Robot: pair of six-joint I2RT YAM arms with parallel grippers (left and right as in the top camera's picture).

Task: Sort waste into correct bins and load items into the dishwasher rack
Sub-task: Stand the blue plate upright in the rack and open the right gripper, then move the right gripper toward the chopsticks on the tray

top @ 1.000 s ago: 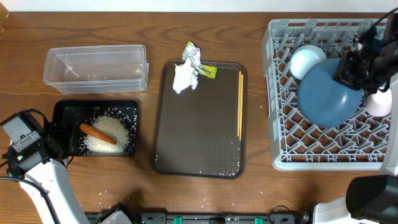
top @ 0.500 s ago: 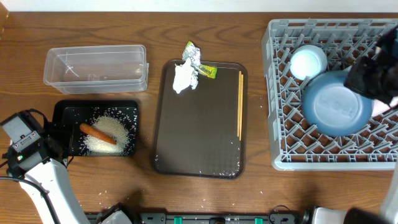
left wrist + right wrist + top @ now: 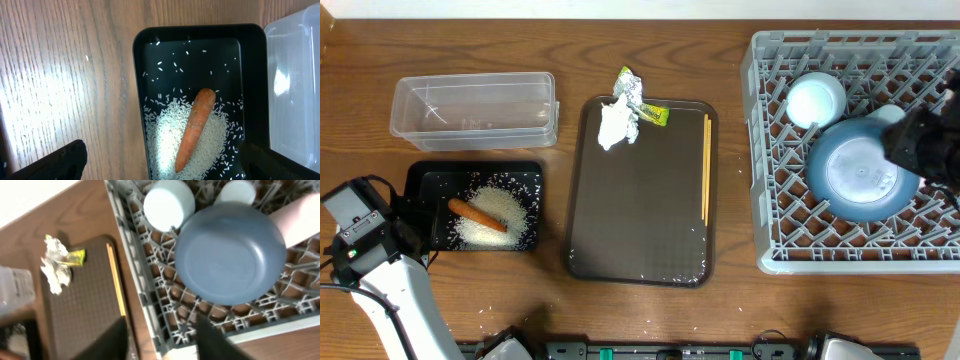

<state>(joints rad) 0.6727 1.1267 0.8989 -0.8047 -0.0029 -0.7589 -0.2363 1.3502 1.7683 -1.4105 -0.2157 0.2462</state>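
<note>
The large blue bowl [image 3: 860, 178] [image 3: 230, 260] lies upside down in the grey rack [image 3: 760, 150], beside the small light-blue bowl [image 3: 816, 100] and a whitish cup [image 3: 239, 191]. My right gripper [image 3: 162, 340] is open and empty, above the rack's right side. My left gripper [image 3: 165, 170] is open and empty over the black bin [image 3: 420, 180], which holds rice [image 3: 165, 130] and the carrot [image 3: 195, 125]. The chopsticks [image 3: 706, 165], tissue [image 3: 617, 125] and packet [image 3: 653, 115] lie on the brown tray [image 3: 640, 220]. The foil [image 3: 630, 85] sits at its far edge.
The clear tub [image 3: 472, 108] stands behind the black bin and looks nearly empty. A pinkish cup [image 3: 300, 215] lies in the rack right of the blue bowl. Loose rice grains lie on the wood near the front edge.
The right gripper let go of the tilted blue bowl, which now lies flat and upside down in the rack. The gripper drew back to the right. The left arm has not moved.
</note>
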